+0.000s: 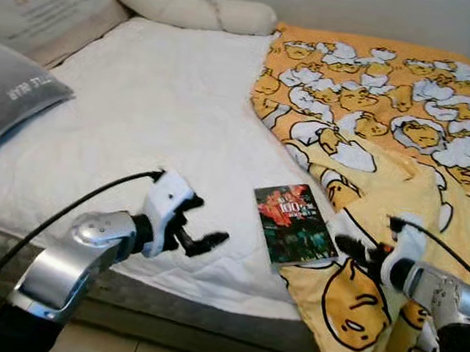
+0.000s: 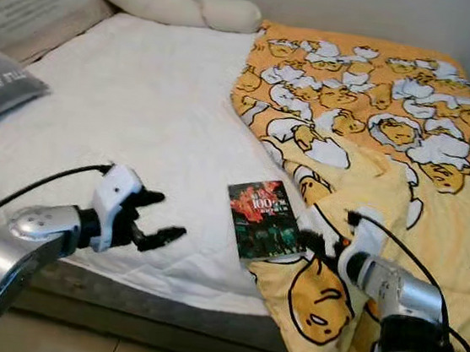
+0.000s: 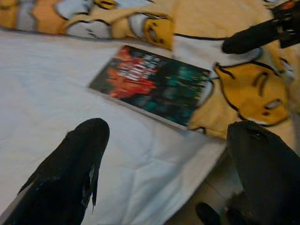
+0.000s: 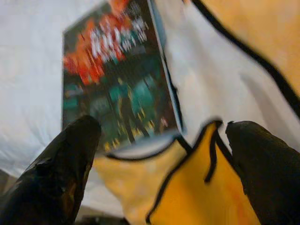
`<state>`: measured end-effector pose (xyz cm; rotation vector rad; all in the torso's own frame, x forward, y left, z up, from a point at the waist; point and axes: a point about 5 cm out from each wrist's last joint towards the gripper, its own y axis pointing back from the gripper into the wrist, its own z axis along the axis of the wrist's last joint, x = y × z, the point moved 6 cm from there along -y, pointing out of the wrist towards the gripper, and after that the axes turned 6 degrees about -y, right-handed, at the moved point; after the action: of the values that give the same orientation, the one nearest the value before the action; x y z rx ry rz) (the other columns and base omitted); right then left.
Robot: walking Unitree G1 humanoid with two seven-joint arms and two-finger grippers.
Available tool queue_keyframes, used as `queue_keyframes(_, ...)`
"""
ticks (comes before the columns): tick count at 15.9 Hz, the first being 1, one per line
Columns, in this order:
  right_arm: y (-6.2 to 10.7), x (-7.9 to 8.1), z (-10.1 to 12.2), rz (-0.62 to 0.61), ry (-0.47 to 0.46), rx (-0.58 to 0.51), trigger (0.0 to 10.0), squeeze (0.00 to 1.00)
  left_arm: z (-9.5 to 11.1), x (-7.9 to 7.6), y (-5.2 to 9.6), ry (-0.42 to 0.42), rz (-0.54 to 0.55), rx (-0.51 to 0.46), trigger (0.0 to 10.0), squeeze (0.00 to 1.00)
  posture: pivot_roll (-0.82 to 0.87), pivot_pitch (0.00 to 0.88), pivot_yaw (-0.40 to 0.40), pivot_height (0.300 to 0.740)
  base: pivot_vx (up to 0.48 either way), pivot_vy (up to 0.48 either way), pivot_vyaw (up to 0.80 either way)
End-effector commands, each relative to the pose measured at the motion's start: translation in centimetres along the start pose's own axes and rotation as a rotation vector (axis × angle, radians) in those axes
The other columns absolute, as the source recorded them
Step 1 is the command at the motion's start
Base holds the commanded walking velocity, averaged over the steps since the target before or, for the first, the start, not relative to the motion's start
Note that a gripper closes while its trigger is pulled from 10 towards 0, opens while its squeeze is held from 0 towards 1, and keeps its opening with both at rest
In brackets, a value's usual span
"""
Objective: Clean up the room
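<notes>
Book [image 1: 293, 225] is lying flat on the white mattress [image 1: 156, 124], just ahead of the right gripper [image 4: 159, 154], whose wide-spread fingers are straddling its corner resting on the blanket [image 1: 408, 145]; judged best practice is clearing fabric before pinching, left gripper [image 1: 200, 223] hovering open alongside.

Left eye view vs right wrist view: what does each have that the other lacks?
Left eye view alone: the left gripper, open over the white mattress, a grey pillow and a cream bolster. Right wrist view alone: a close look between the right gripper's fingers, open at the blanket's edge. Both: the book and the yellow blanket.
</notes>
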<state>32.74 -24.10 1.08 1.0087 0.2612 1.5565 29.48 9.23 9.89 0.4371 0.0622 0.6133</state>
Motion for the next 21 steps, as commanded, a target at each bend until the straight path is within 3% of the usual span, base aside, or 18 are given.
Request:
queue_keyframes(1,-0.1,-0.5,0.4,-0.005,0.011,0.013,10.0,0.0,0.1,0.0,-0.1,-0.011,-0.026,0.019,10.0,0.06,0.01,0.0,0.029,0.74,0.0,0.0,0.0)
queue_keyframes(4,-0.3,-1.8,-0.5,-0.04,0.028,0.085,10.0,0.0,0.2,-0.4,-0.4,-0.014,-0.07,0.044,10.0,0.05,0.02,0.0,0.023,0.74,0.0,0.0,0.0)
queue_keyframes(8,-1.1,-2.1,-0.6,-0.07,0.048,0.086,10.0,0.0,0.1,-1.2,-0.4,-0.019,-0.108,0.07,10.0,0.02,0.03,0.0,0.017,0.74,0.0,0.0,0.0)
queue_keyframes(14,-1.9,-0.5,-0.1,0.025,-0.163,0.007,10.0,0.0,0.4,-1.5,0.2,0.003,-0.128,0.066,10.0,0.01,0.05,0.0,0.041,0.74,0.0,0.0,0.0)
queue_keyframes(21,-1.9,1.3,0.1,0.183,-0.192,-0.007,10.0,0.0,0.6,-1.9,0.4,0.003,-0.151,0.071,10.0,0.01,0.06,0.0,0.057,0.74,0.0,0.0,0.0)
